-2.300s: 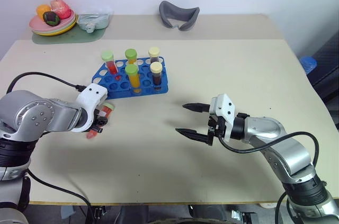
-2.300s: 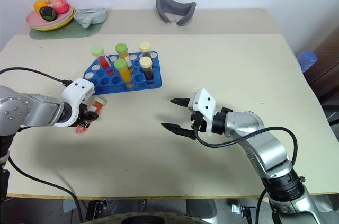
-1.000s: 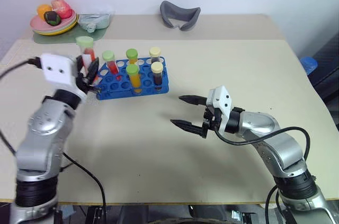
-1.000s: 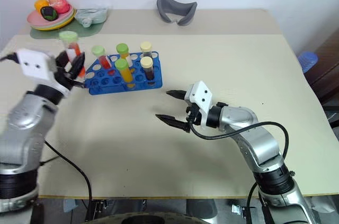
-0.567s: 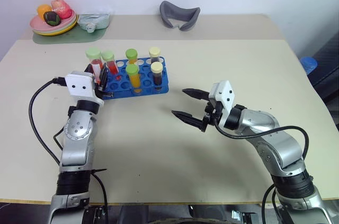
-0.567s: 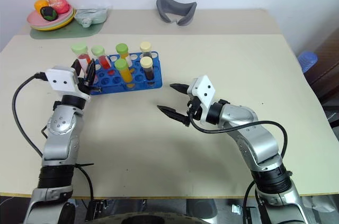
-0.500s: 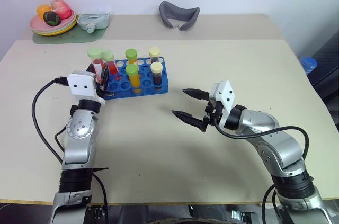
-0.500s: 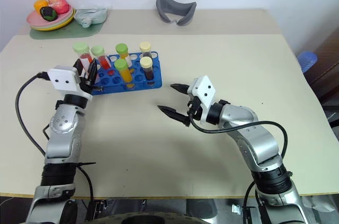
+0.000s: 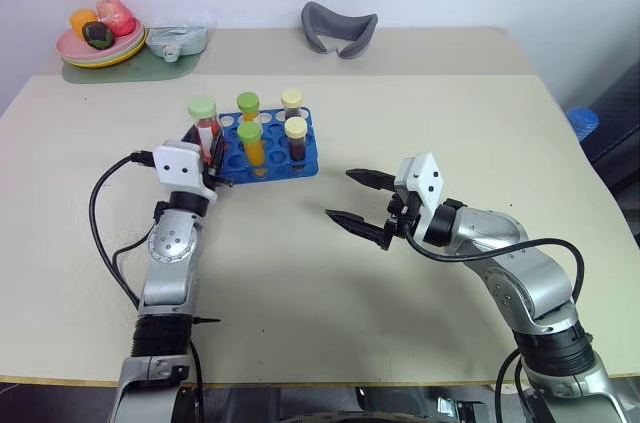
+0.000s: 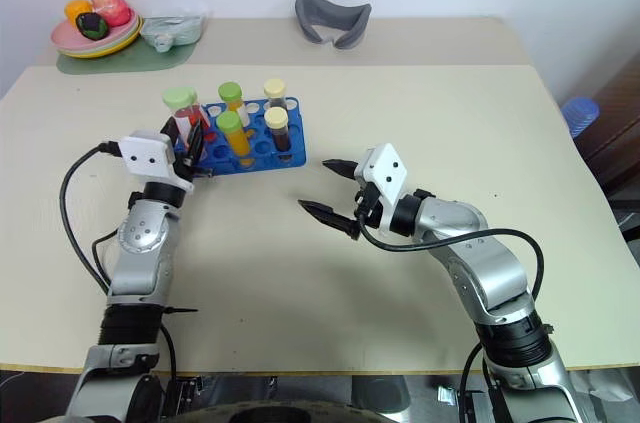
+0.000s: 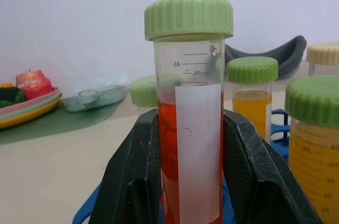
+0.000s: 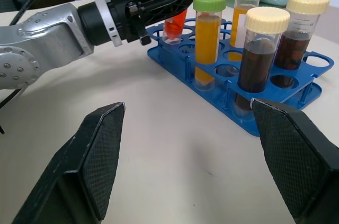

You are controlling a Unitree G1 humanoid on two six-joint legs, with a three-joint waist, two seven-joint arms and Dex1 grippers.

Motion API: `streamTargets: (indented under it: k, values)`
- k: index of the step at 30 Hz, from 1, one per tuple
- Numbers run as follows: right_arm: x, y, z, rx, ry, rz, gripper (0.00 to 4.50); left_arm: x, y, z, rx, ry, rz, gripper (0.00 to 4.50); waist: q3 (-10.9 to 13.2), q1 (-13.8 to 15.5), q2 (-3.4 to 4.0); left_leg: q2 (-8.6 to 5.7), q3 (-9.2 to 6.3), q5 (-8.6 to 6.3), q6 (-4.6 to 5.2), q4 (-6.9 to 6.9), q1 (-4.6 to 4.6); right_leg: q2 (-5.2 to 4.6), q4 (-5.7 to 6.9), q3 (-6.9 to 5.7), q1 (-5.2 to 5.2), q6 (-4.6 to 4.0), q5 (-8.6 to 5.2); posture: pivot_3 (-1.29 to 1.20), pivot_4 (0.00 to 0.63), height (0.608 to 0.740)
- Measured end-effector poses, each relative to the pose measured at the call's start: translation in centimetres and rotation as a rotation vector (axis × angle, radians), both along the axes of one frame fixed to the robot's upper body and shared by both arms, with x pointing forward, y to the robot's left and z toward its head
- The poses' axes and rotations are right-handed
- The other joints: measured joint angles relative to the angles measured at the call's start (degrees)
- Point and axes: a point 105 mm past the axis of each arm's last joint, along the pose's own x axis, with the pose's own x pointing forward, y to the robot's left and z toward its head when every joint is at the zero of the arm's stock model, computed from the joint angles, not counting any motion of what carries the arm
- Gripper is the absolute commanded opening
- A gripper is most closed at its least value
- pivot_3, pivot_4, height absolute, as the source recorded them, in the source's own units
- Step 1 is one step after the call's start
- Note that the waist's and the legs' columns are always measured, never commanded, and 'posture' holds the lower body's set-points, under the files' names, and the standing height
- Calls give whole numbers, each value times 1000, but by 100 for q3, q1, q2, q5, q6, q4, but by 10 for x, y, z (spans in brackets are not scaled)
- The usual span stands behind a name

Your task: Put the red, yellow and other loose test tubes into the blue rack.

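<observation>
My left hand (image 9: pixel 207 151) pinches a green-capped red tube (image 11: pixel 190 128) upright at the blue rack (image 9: pixel 262 165); my right hand (image 9: pixel 358 199) hangs spread over the counter (image 9: pixel 420 123).

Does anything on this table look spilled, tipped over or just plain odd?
Nothing looks spilled or broken. The capped tubes in the blue rack stand upright. The red tube is upright too, clamped in the left gripper at the rack's near-left corner, apparently not yet let go. The right gripper hangs open and empty.

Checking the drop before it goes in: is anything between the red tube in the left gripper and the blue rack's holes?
Nothing visible does. The left gripper holds the red tube upright at the blue rack's left end, beside another green-capped tube.
</observation>
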Motion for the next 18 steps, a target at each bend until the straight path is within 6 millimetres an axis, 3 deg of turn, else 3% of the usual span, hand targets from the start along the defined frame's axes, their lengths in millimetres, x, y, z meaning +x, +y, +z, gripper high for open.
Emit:
streamTargets:
  k: [16,18]
  values:
    - [-3,2,2,0,-10,13,3904,1,-1,-10,3,-1,-1,1328,0,6,0,-1,-1,0,0,0,0,0,0,-1,1,0,0,0,150,740]
    - [-4,2,2,0,-10,14,3904,1,-1,-11,12,0,4,2096,0,5,0,0,-1,0,0,0,0,0,0,-1,1,0,0,0,150,740]
